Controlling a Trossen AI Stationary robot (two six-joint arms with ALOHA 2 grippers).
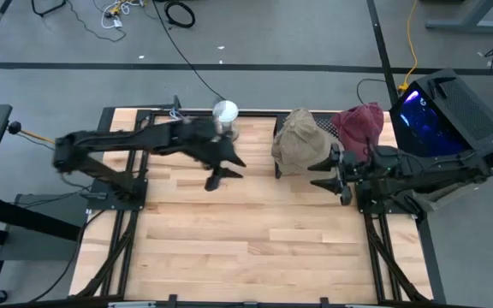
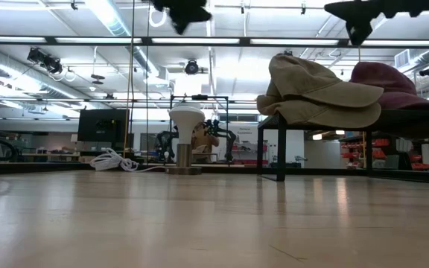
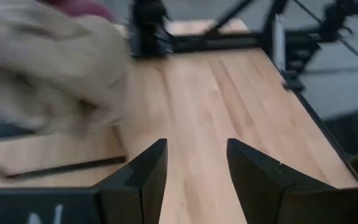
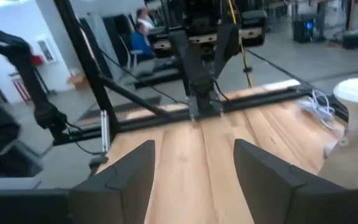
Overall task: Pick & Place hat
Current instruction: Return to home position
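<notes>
With the brown hats (image 1: 300, 141) and red hats (image 1: 362, 124) stacked on the shelf (image 2: 281, 152) at upper right, the released left gripper (image 1: 222, 174) at centre and released right gripper (image 1: 339, 178) just below the hats should retreat high, clear of the brims.

Apart from the HP logo on the computer tower at right, no writing, brand, number or sign can be read with any certainty in these views. Another candidate is a few white marks (image 3: 39, 214) on the dark body behind the fingers of the left gripper (image 3: 196, 149), in the left wrist view. They look like parts of large letters, one perhaps an N, but the frame edge cuts them off and they stay illegible.
</notes>
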